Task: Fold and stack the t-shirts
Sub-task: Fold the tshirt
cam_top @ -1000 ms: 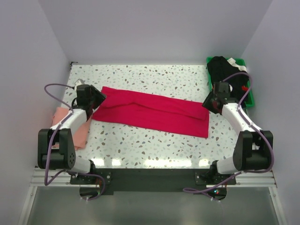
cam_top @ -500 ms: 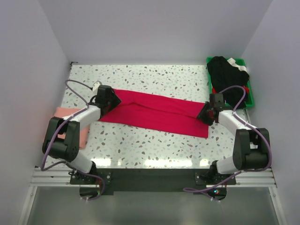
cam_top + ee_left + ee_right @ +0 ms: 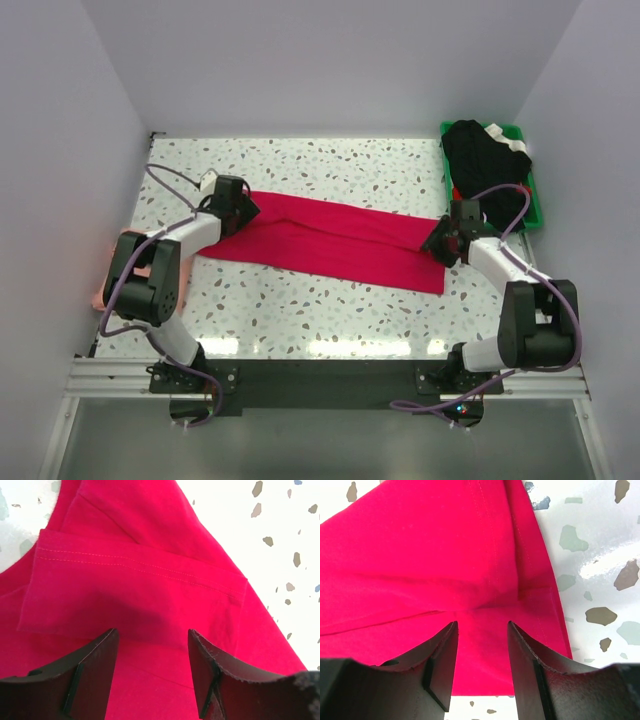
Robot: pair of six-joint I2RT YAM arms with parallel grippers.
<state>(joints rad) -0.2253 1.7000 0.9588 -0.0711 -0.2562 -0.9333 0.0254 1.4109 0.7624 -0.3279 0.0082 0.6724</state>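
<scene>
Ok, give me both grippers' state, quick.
Left gripper: open, above the red t-shirt, nothing gripped.
Right gripper: open, above its other end, nothing gripped.

Counts: 2 grippers (left gripper [image 3: 152, 632], right gripper [image 3: 482, 625]), 2 t-shirts (red t-shirt [image 3: 330, 238], pink t-shirt [image 3: 101, 297]), 1 green bin [image 3: 536, 205], 1 black garment [image 3: 480, 150]

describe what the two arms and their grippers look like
Both arms pair white link shells with bulky black joint housings: left arm, right arm. A purple cable loops loosely along each. The left gripper and right gripper have two flat black wedge-shaped fingers with rough edges.
</scene>
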